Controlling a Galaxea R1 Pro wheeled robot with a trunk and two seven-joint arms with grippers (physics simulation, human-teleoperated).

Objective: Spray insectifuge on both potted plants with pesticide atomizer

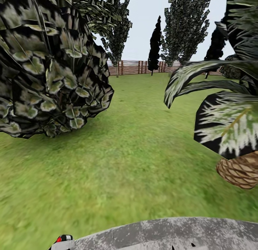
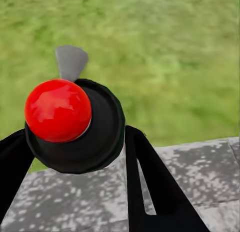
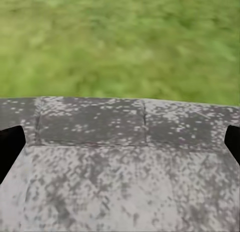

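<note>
Gripping pesticide atomizer (image 2: pixel 75 124), left jaws (image 2: pixel 75 157) | right jaws (image 3: pixel 120 142) wide, tips cropped

Left hand (image 2: pixel 75 157) grips with fingers (image 2: pixel 150 182) closed in; right hand (image 3: pixel 120 147) seems spread wide, fingertips barely visible.

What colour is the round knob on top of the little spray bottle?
Bright red, on the pesticide atomizer; clearest in the left wrist view.

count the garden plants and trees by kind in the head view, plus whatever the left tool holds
large broad-leaved shrub: 1
palm-like plant: 1
tall trees by the fence, counting the first: about 4
pesticide atomizer in the left tool: 1
total: about 7
</note>
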